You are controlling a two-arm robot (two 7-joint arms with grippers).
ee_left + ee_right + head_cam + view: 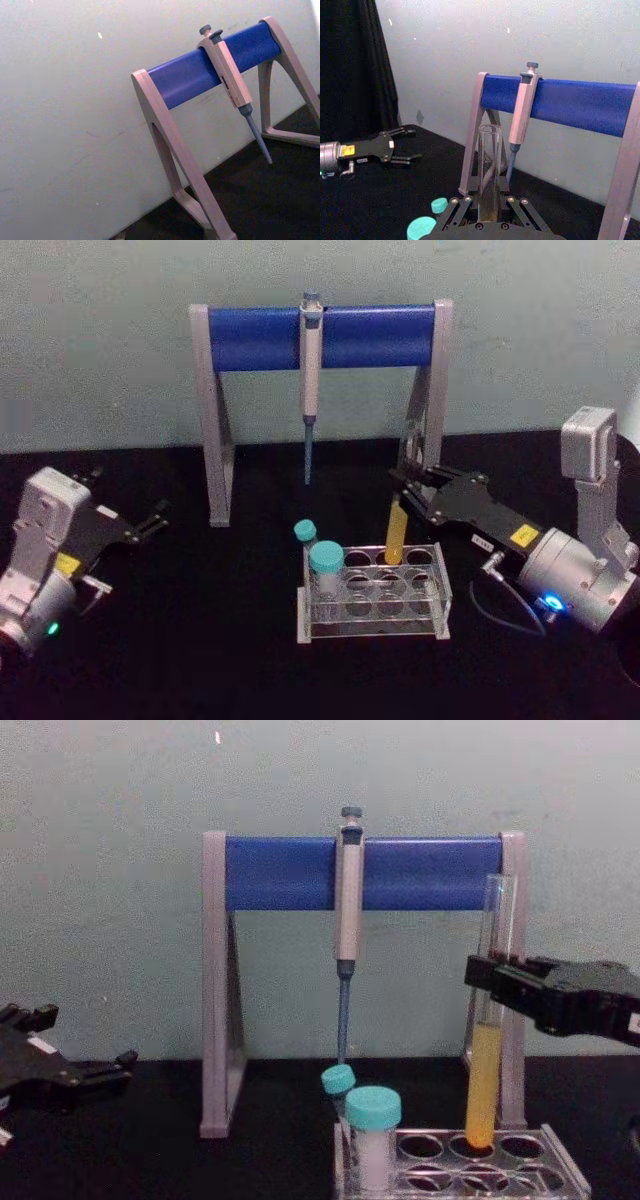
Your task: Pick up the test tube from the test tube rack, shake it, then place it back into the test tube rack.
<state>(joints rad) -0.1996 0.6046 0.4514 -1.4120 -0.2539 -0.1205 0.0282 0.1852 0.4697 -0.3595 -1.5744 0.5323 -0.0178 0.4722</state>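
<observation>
Yellow-orange liquid glowing in the tall clear glass test tube (483, 1095), see-through plastic test tube rack (375, 628) below. Teal caps on the two short tubes (326, 558), near left. Royal blue bar (255, 337) across the grey pipette stand (215, 420). Black table (180, 640) throughout.

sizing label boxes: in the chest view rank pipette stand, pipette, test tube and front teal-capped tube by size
1. pipette stand
2. pipette and test tube: similar length, tube nearer, unranked
3. front teal-capped tube
</observation>
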